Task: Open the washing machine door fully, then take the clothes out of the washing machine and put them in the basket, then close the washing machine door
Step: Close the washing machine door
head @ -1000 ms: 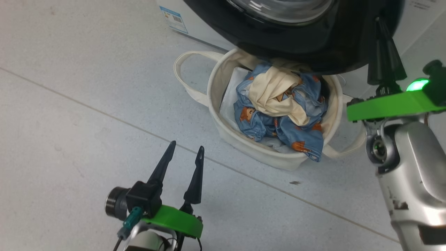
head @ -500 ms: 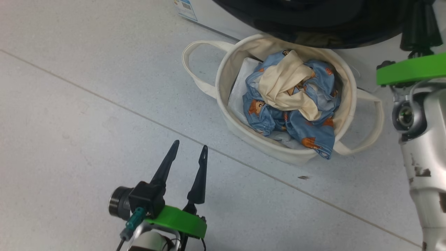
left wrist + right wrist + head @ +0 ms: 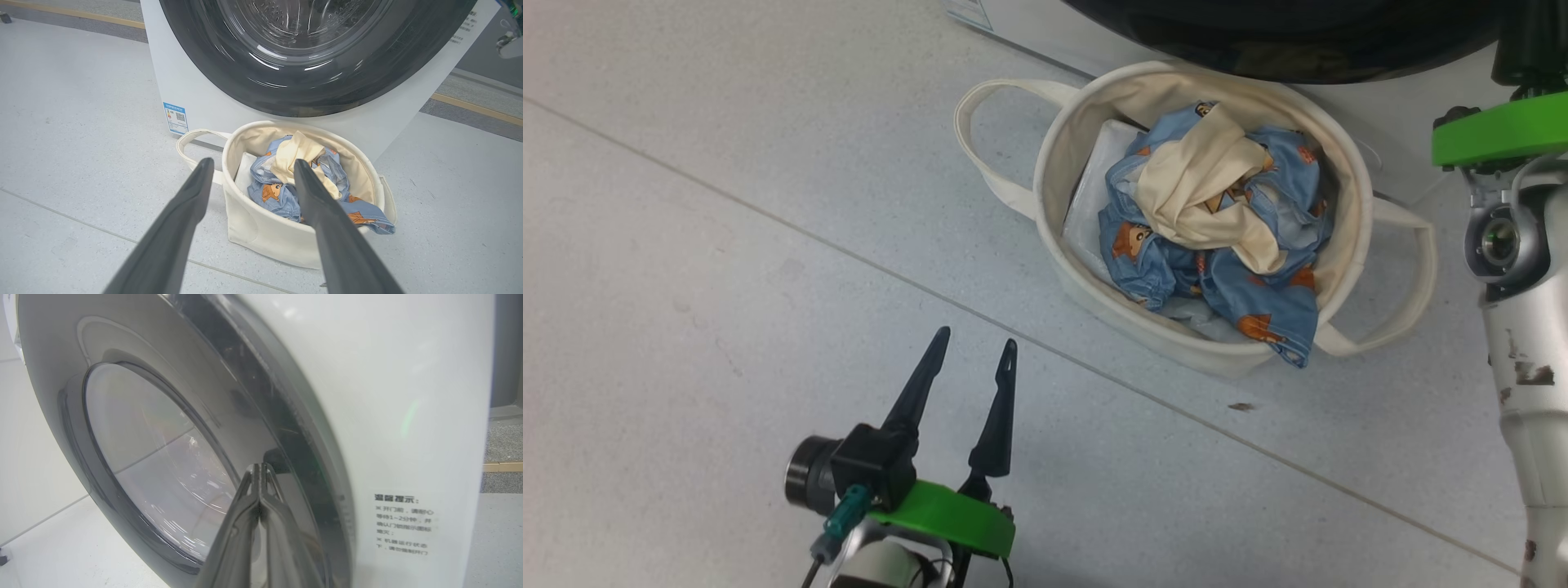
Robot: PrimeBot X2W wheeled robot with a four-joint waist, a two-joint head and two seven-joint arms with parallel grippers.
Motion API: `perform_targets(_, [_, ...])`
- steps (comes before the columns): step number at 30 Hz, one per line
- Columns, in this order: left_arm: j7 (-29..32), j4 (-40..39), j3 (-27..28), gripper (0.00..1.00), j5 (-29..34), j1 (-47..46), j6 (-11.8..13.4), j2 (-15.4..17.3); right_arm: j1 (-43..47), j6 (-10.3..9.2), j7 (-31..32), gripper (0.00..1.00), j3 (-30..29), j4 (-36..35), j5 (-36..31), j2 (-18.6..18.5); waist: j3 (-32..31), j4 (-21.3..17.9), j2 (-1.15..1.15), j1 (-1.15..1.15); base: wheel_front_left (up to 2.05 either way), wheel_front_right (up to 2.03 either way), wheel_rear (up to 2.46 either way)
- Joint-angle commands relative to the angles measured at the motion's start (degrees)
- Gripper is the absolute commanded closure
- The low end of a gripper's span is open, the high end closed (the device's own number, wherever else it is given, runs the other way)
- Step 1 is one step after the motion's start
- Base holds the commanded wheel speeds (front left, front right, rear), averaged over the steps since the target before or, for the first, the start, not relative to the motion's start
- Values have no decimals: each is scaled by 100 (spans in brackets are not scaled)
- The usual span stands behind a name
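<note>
The basket (image 3: 1058, 245) stands on the floor right before the washing machine (image 3: 196, 94), and the clothes (image 3: 1217, 237) lie bunched inside it, one blue corner hanging over the near rim. In the left wrist view the washing machine door (image 3: 310, 61) lies close against the washer's front, above the basket (image 3: 265, 232) and the clothes (image 3: 282, 192). My left gripper (image 3: 977, 341) is open and holds nothing, well above the floor, in front and to the left of the basket. My right gripper (image 3: 260, 469) is shut, its tips against the black rim of the door (image 3: 163, 457).
A flat white sheet (image 3: 1094, 204) lines the basket under the clothes. A blue label (image 3: 176, 118) marks the washer's lower left. My right forearm (image 3: 1531, 392) stands at the view's right edge, beside the basket's right handle (image 3: 1417, 278). A small dark speck (image 3: 1241, 406) lies on the tiles.
The door has swung back toward the washer and no longer overhangs the basket's far rim. My right arm went with it. The head camera shifted a little; the left gripper stayed put.
</note>
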Motion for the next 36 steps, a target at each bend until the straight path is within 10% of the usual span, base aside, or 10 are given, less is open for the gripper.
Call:
perform_targets(1, [-70, -181, 167, 0, -27, -82, 44, 35, -167, -3, -22, 100, -4, -171, 45, -10, -36, -17, 0, 0, 0, 0, 0])
perform_targets(13, [-70, 119, 540, 0, -228, 154, -70, 35, 1064, -3, -22, 100, 555, -803, 19, 152, -975, -303, 0, 0, 0, 0, 0])
perform_targets(34, [-70, -77, 1249, 0, 168, 766, -597, 177, 3828, -3, -22, 99, 29, -2003, -881, 813, -2151, -2043, 0, 0, 0, 0, 0])
perform_targets(36, [-70, -95, 1337, 0, 200, 836, -624, 171, 4000, -3, -22, 60, -69, -2026, -935, 887, -2220, -2171, 0, 0, 0, 0, 0])
